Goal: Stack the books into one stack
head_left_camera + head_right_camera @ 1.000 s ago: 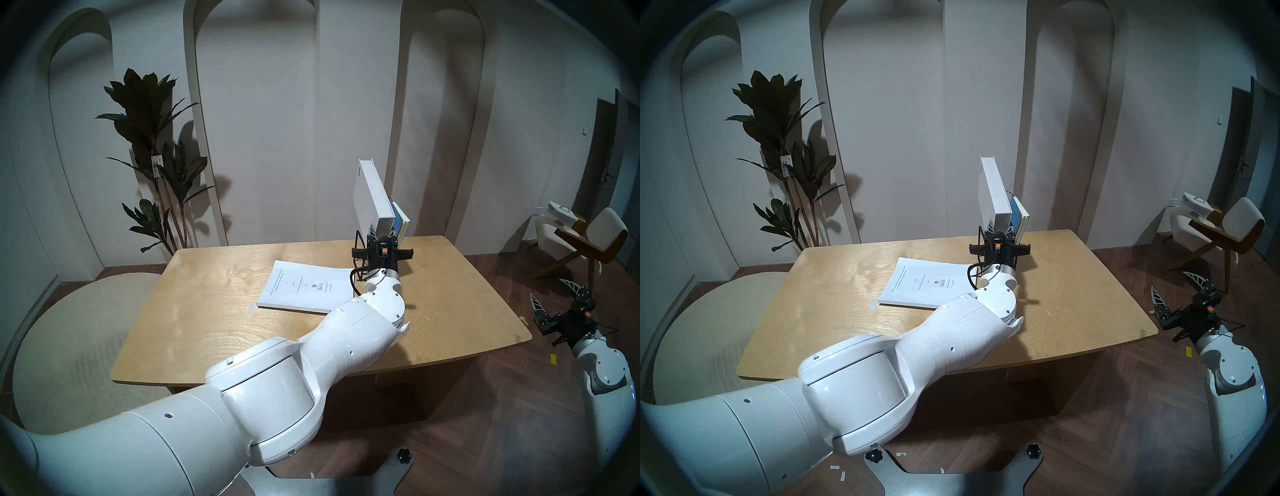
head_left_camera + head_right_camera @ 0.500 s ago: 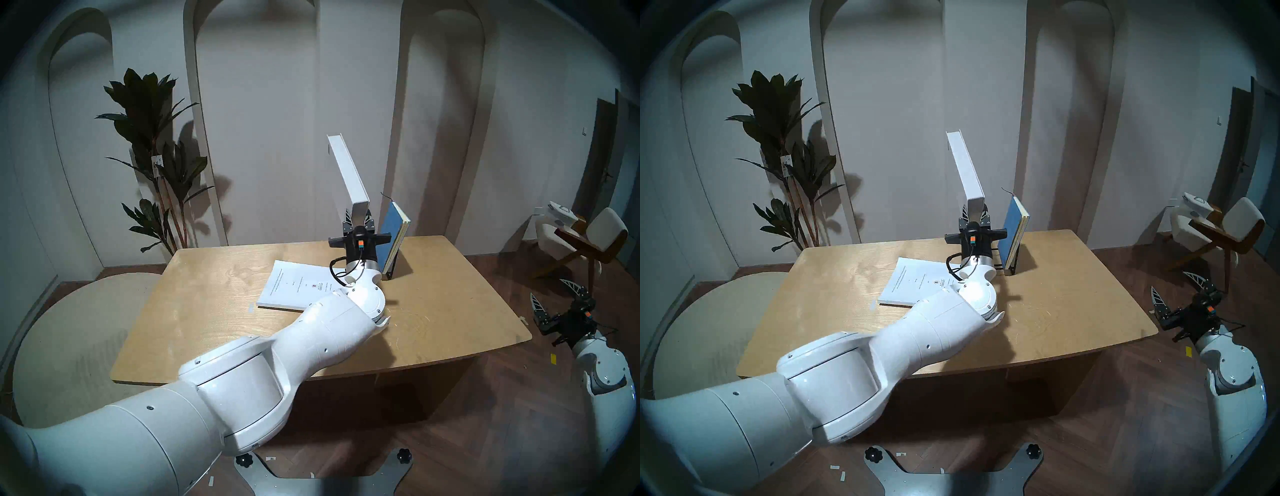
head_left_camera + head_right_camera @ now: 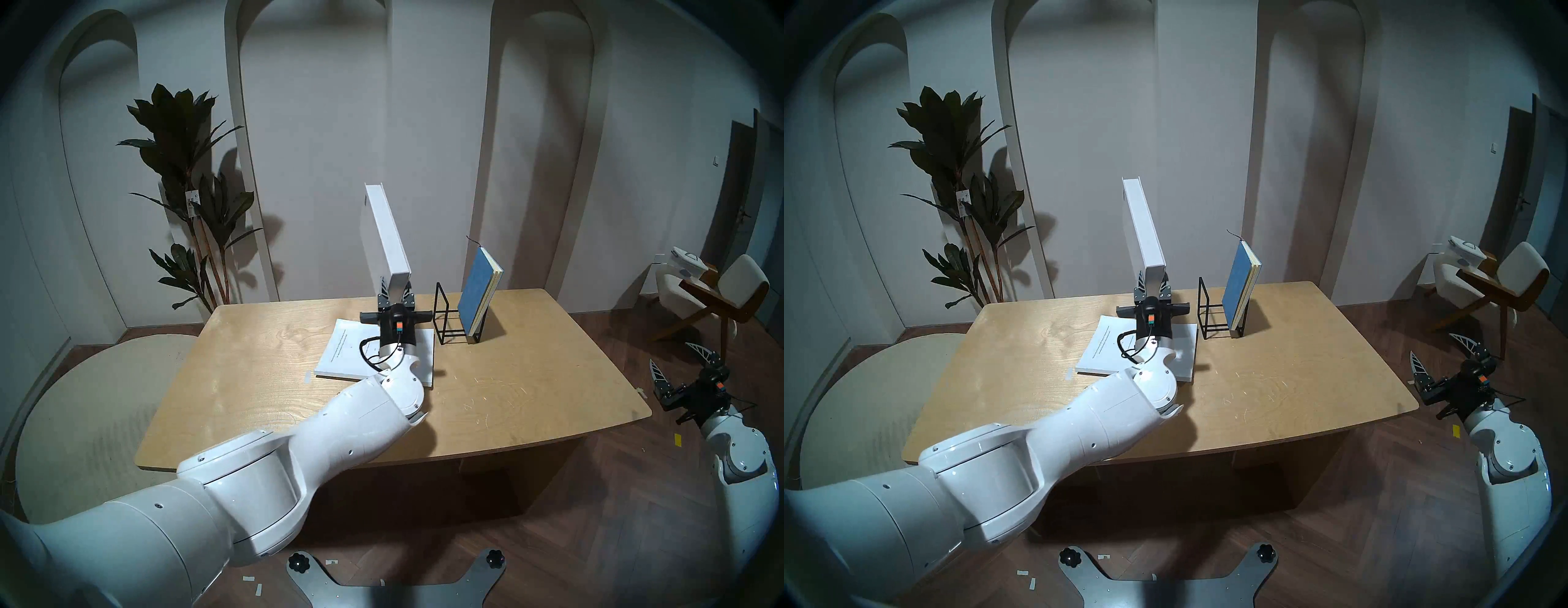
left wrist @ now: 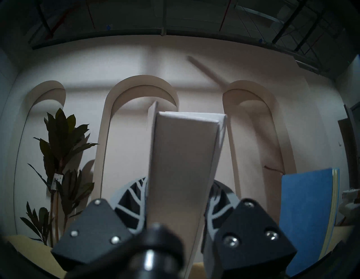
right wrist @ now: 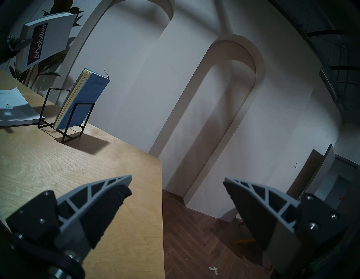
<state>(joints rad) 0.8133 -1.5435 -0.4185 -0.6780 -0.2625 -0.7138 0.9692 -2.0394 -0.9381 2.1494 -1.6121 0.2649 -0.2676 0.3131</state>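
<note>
The left gripper (image 3: 395,292) is clamped on the lower end of the thick white hardcover (image 3: 387,231), holding it upright in the air, leaning slightly left, above the booklet's far part. In the left wrist view the fingers (image 4: 134,202) press against both faces of the hardcover.

The wooden desk (image 3: 509,382) carries everything else. On it the large white booklet (image 3: 345,352) lies flat, left of centre, partly hidden by the left wrist. Just to its right stands the black wire rack (image 3: 445,314), touching the desk only, with a gap between its left frame and the blue notebook (image 3: 477,293). The notebook stands in the rack's right end, tilted right, leaning on the right frame, page edges toward the robot.

The right gripper (image 3: 679,361) hangs beyond the desk's right edge, above the floor, well apart from the books; its fingers (image 5: 101,196) are spread wide with nothing between them.
</note>
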